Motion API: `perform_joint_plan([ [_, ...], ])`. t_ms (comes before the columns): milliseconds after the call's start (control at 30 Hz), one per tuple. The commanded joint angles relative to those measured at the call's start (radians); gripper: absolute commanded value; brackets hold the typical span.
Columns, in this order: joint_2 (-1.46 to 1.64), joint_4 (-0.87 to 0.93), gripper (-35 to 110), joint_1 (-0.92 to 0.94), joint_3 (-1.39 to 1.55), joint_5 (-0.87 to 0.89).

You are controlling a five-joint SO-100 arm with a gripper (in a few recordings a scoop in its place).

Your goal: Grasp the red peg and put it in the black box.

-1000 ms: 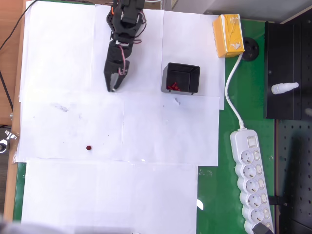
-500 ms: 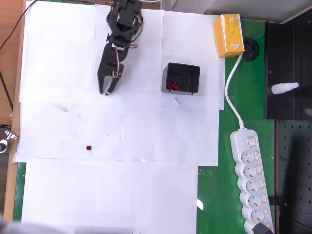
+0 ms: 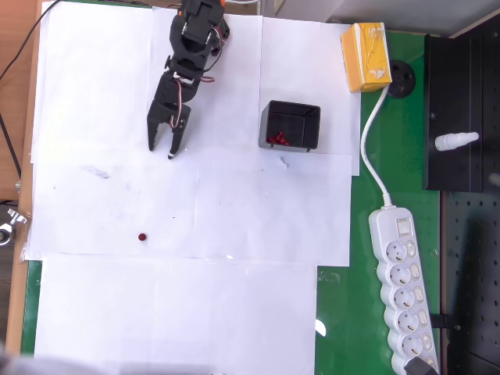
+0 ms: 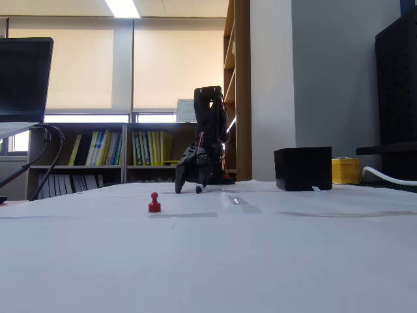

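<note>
White paper covers the table, and on it the peg [image 3: 142, 236] stands upright and alone — well below and slightly left of the gripper [image 3: 161, 150] in the overhead view, whose jaws hang parted and empty — while the box [image 3: 290, 125] sits off to the gripper's right.

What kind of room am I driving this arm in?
Probably an office or lab: low bookshelves full of books under blinded windows, ceiling strip lighting, and a paper-covered table with a power strip.

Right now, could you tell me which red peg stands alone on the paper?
The red peg below the gripper in the overhead view; the other pegs lie clustered inside the black box.
</note>
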Motion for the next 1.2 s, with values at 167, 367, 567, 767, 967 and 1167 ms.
perform_joint_plan([
  [167, 0.018, -0.003, 37, 0.026, 0.058, -0.018],
  [367, 0.025, 0.000, 42, 0.018, 0.067, -0.038],
  [567, 0.052, 0.011, 51, 0.008, 0.115, -0.057],
  [767, 0.071, 0.008, 51, 0.009, 0.146, -0.021],
  [967, 0.081, 0.005, 51, 0.006, 0.156, -0.026],
  [1167, 0.198, -0.031, 51, -0.008, 0.290, -0.052],
])
